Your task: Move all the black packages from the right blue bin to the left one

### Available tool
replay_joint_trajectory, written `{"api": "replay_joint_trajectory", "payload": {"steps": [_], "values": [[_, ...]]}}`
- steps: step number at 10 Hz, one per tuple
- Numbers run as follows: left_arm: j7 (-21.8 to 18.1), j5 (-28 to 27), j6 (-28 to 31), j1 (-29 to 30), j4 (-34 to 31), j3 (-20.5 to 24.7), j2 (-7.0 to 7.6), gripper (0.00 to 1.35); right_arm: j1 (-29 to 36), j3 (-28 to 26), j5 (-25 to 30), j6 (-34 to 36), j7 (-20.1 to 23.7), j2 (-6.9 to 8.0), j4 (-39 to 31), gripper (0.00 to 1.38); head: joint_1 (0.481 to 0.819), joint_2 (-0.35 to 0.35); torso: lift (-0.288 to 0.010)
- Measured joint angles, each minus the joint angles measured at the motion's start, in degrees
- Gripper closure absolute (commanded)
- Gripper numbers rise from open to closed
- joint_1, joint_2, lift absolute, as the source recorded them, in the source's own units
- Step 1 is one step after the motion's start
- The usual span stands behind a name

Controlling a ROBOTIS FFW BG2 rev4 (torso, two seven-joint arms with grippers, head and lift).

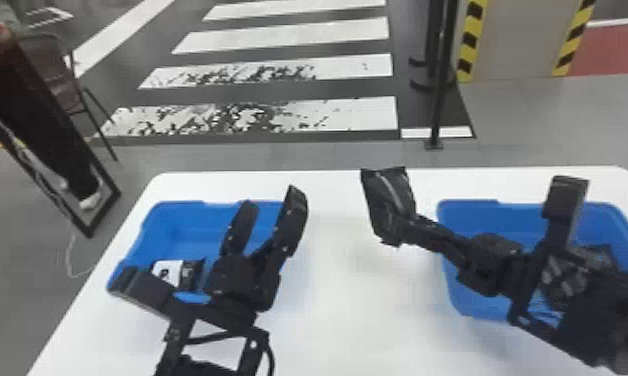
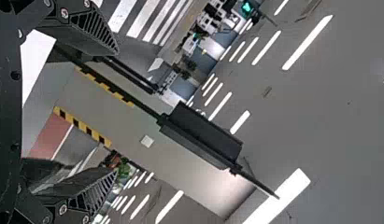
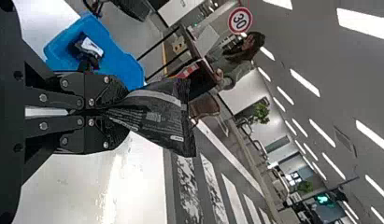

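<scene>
In the head view, my left gripper [image 1: 272, 202] stands open above the left blue bin [image 1: 170, 220]; in the left wrist view, the space between the left gripper's fingertips [image 2: 117, 111] holds nothing. A black package with a white label [image 1: 168, 272] lies in that bin, partly behind the left arm. Between the two bins, my right gripper [image 1: 399, 231] holds a black package [image 1: 385, 192] up over the white table. The right wrist view has the right gripper [image 3: 122, 113] shut on one end of this package [image 3: 157, 114]. Dark items in the right blue bin [image 1: 508, 212] are partly covered by the right arm.
The white table [image 1: 348, 320] carries both bins, with a bare strip between them. Beyond its far edge, a black pole [image 1: 440, 100] rises from the floor. A chair [image 1: 60, 75] is at the far left.
</scene>
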Motion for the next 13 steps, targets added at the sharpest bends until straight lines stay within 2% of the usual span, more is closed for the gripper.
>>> {"api": "replay_joint_trajectory", "payload": {"steps": [2, 4, 11, 12, 13], "values": [[-0.02, -6.98, 1.23, -0.84, -0.46, -0.10, 0.09, 0.16, -1.54, 4.25, -2.13, -0.01, -0.37, -0.26, 0.13, 1.11, 0.695, 0.216, -0.132], [-0.01, -10.32, 3.14, -0.56, -0.48, 1.20, -0.09, 0.16, -2.68, 8.06, -3.91, -0.16, -0.79, -0.39, 0.46, 1.11, 0.695, 0.252, -0.132], [-0.90, -8.90, 6.64, -1.19, -0.84, -0.41, 0.14, 0.19, -6.66, 14.70, -6.84, -2.69, -1.30, -0.75, 2.30, 1.11, 0.695, 0.284, -0.132], [-0.90, -8.54, 6.99, -1.24, -0.89, -0.66, 0.18, 0.41, -7.01, 15.70, -7.37, -2.80, -1.32, -0.84, 2.55, 1.11, 0.695, 0.289, -0.132], [-0.95, -8.08, 7.16, -1.21, -0.90, -0.63, 0.19, 0.91, -7.30, 16.46, -7.73, -2.83, -1.32, -0.96, 2.65, 1.11, 0.695, 0.295, -0.132]]}}
